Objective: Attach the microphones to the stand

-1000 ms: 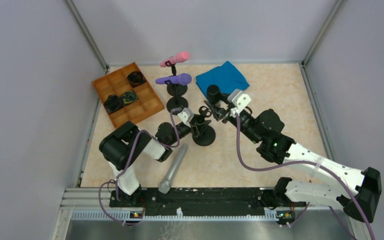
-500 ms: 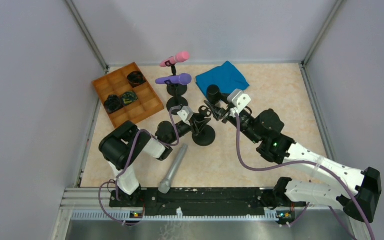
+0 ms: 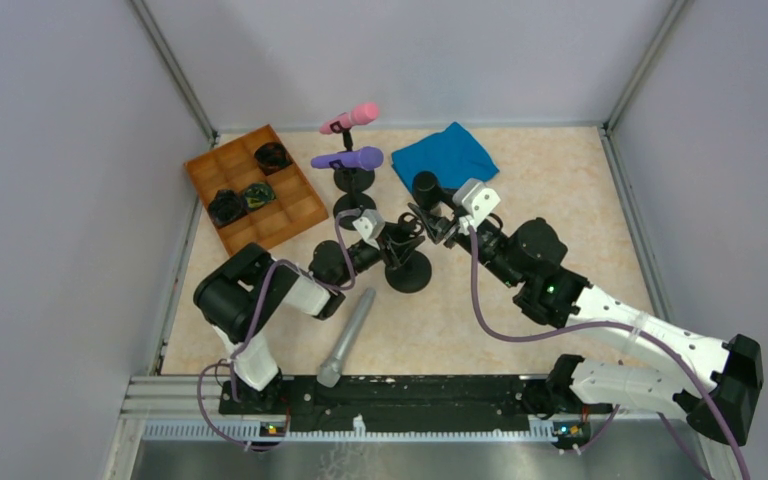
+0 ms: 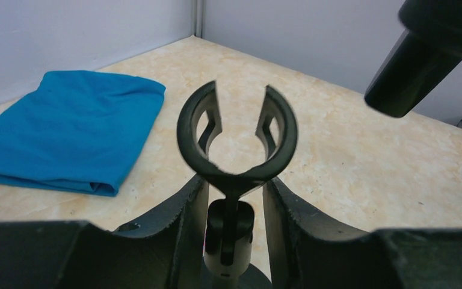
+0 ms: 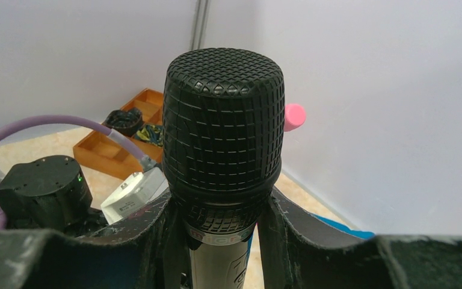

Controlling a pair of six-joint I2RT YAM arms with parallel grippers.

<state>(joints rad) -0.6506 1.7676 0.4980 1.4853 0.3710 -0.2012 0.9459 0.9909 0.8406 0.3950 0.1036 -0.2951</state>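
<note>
From above, the right gripper (image 3: 430,224) held the black microphone (image 3: 424,187) beside the stand (image 3: 410,273). The left wrist view showed the left gripper (image 4: 234,188) part open around the stand's neck under its open clip (image 4: 236,138). In the right wrist view, fingers (image 5: 278,224) clamped the microphone, which looked rigid, textured at the head and probably top-heavy, so it was best held mid-handle.
</note>
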